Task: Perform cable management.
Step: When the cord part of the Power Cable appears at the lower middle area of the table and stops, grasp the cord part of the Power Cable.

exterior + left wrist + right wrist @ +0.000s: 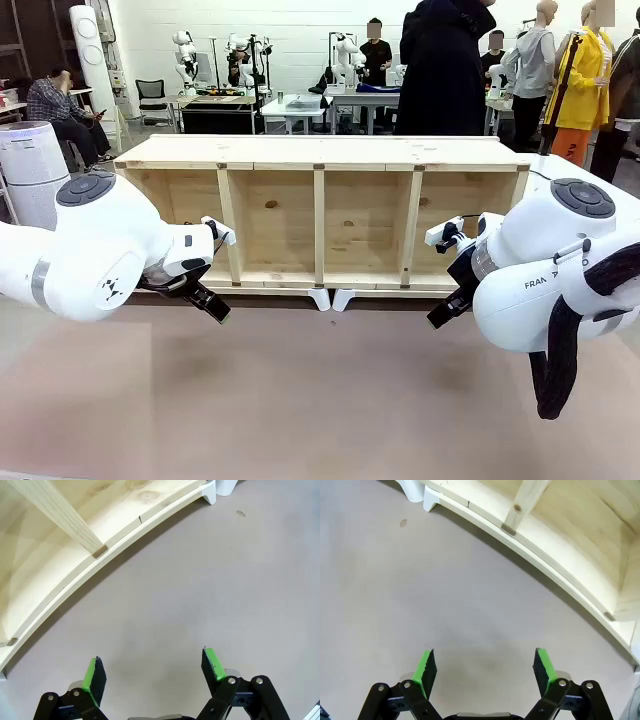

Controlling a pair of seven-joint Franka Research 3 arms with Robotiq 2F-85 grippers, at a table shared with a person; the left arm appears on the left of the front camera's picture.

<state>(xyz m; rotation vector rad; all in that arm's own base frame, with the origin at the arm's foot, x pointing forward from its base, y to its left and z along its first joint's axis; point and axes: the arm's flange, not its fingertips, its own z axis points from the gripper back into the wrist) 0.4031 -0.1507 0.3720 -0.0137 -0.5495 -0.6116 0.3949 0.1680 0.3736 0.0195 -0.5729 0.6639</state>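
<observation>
Cable not surely placed: a thin dark line [548, 177] past the right end of the wooden shelf unit [320, 215] may be it, too fine to confirm. Left claw [152, 657] and right claw [485, 655] both stand with jaws wide apart, empty, hovering over bare worktop [320, 400] before the shelf. Judged step: opening approach, nothing grasped yet. Next move calls for finding the cord and bringing one claw to it.
</observation>
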